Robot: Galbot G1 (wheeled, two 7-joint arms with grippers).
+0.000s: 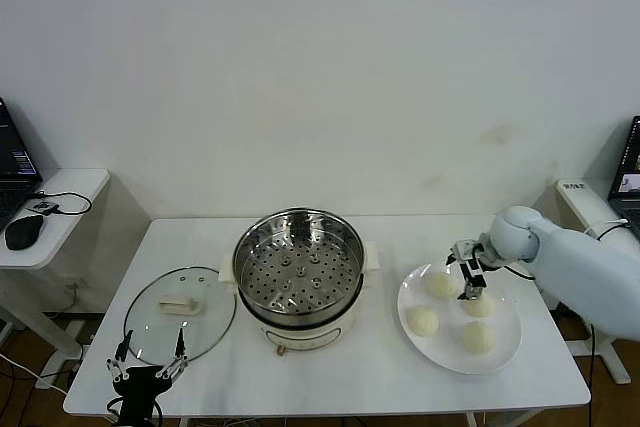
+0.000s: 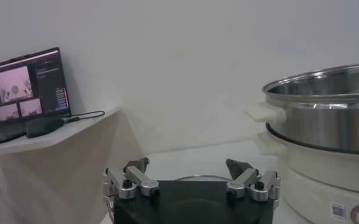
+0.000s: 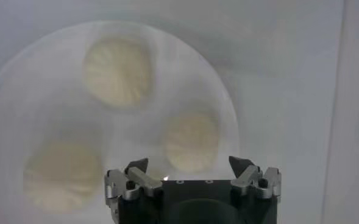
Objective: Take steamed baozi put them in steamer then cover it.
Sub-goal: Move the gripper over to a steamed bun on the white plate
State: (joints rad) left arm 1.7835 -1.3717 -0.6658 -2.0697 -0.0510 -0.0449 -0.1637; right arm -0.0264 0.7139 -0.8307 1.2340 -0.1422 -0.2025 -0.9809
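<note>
The right gripper is hovering over the white plate at the steamer's three o'clock, its fingers spread wide and gripping nothing. Four steamed baozi are sitting on that plate; the wrist view is showing only three, so the gripper is probably hanging above the fourth. The buns look soft, light and easily dented, so a gentle pinch across the widest part of one seems wisest. The steamer is standing empty mid-desk, and the glass lid is lying at its nine o'clock. The left gripper is waiting near the lid, fingers wide apart and empty.
</note>
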